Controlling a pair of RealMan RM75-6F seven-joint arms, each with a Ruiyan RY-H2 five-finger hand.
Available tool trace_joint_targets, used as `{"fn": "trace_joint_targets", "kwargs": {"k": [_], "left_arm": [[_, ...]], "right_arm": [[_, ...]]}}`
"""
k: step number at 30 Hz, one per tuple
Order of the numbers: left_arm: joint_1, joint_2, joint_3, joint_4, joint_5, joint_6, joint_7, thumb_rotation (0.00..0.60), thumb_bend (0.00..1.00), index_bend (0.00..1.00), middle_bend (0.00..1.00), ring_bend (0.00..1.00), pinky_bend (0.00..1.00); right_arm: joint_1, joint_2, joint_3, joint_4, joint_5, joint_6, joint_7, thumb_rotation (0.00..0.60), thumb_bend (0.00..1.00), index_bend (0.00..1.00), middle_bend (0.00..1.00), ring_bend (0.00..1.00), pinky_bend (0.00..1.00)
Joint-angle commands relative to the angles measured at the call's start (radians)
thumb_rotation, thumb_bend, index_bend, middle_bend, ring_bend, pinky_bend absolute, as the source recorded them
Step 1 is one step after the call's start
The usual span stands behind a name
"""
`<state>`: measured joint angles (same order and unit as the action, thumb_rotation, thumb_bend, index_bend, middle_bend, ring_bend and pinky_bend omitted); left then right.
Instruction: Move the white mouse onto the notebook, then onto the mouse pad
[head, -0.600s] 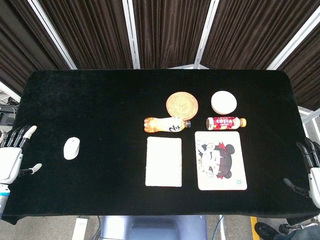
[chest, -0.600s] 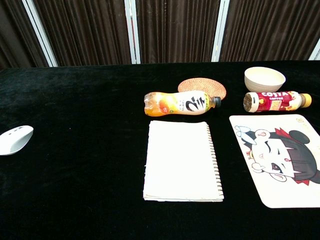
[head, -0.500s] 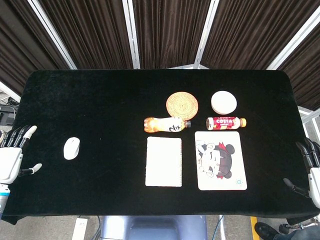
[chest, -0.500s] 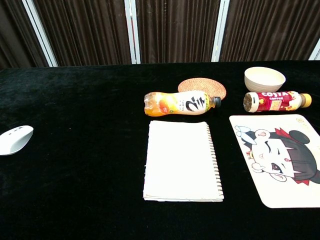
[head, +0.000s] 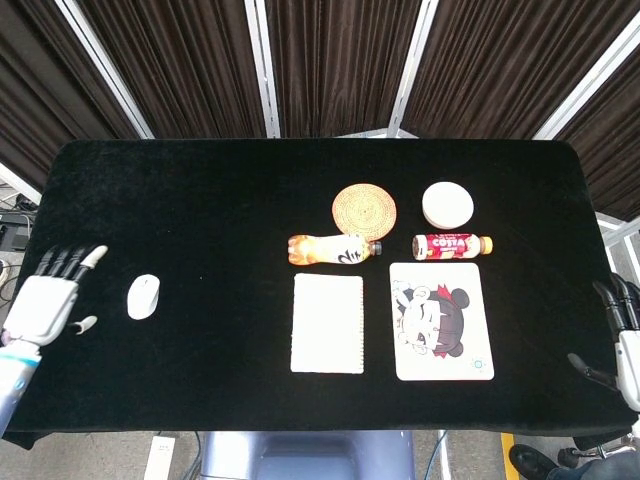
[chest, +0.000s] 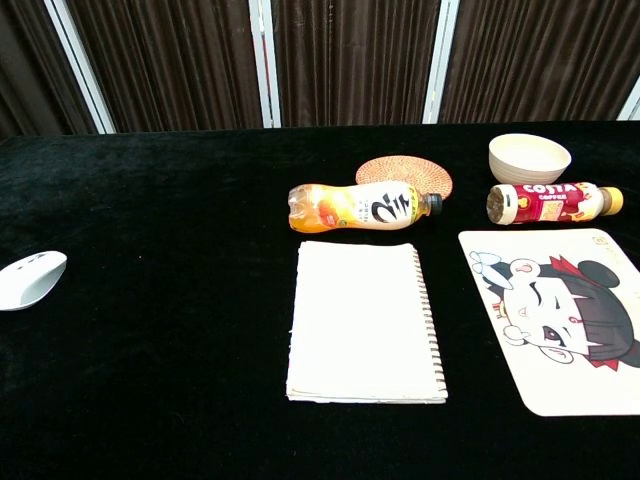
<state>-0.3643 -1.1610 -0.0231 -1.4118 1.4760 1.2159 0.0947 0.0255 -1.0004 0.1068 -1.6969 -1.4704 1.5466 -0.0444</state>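
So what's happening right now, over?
Left hand open beside mouse, right hand idle, open. Mouse untouched. Path to notebook clear.

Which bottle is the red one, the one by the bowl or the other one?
The Costa bottle, lying just in front of the bowl. The other bottle, by the woven coaster, is orange.

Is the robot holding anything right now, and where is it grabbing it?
Nothing is held. The left robot hand is open beside the small white mouse, not touching it. The right robot hand is open too.
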Motion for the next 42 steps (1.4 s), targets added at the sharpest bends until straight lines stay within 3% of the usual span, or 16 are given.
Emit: {"fn": "trace_joint_targets", "kwargs": {"k": [1,7,10,16,30,42], "left_arm": [[-0.136,-0.104,0.024,0.225,0.116,-0.145,0.006,0.6,0.0,0.05,0.0,0.0,0.0],[-0.237,-0.205,0.111,0.504,0.303,-0.16,0.02,0.6,0.0,0.08,0.0,0.0,0.0],[-0.254,-0.238,0.156,0.62,0.371,-0.11,-0.039,0.6,0.0,0.16,0.0,0.0,0.0],[-0.255,-0.295,0.209,0.771,0.412,-0.073,-0.127,0.6,0.0,0.22,0.01,0.0,0.0],[-0.252,-0.384,0.24,0.844,0.415,-0.041,-0.154,0.6,0.0,0.23,0.01,0.0,0.0],[-0.246,-0.394,0.252,0.86,0.391,-0.05,-0.165,0.6,0.0,0.25,0.04,0.01,0.01]], "right_arm": [[0.009,-0.009,0.009,-0.007,0.025,-0.014,-0.032,0.6,0.0,0.07,0.0,0.0,0.0],[0.02,-0.033,0.025,-0.002,0.078,-0.031,-0.093,0.6,0.0,0.07,0.0,0.0,0.0],[0.025,-0.039,0.03,0.016,0.111,-0.054,-0.094,0.6,0.0,0.07,0.0,0.0,0.0],[0.026,-0.038,0.035,0.03,0.132,-0.063,-0.084,0.6,0.0,0.07,0.0,0.0,0.0],[0.021,-0.034,0.032,0.024,0.121,-0.048,-0.073,0.6,0.0,0.07,0.0,0.0,0.0],[0.018,-0.028,0.036,0.026,0.126,-0.046,-0.056,0.6,0.0,0.07,0.0,0.0,0.0]]}}
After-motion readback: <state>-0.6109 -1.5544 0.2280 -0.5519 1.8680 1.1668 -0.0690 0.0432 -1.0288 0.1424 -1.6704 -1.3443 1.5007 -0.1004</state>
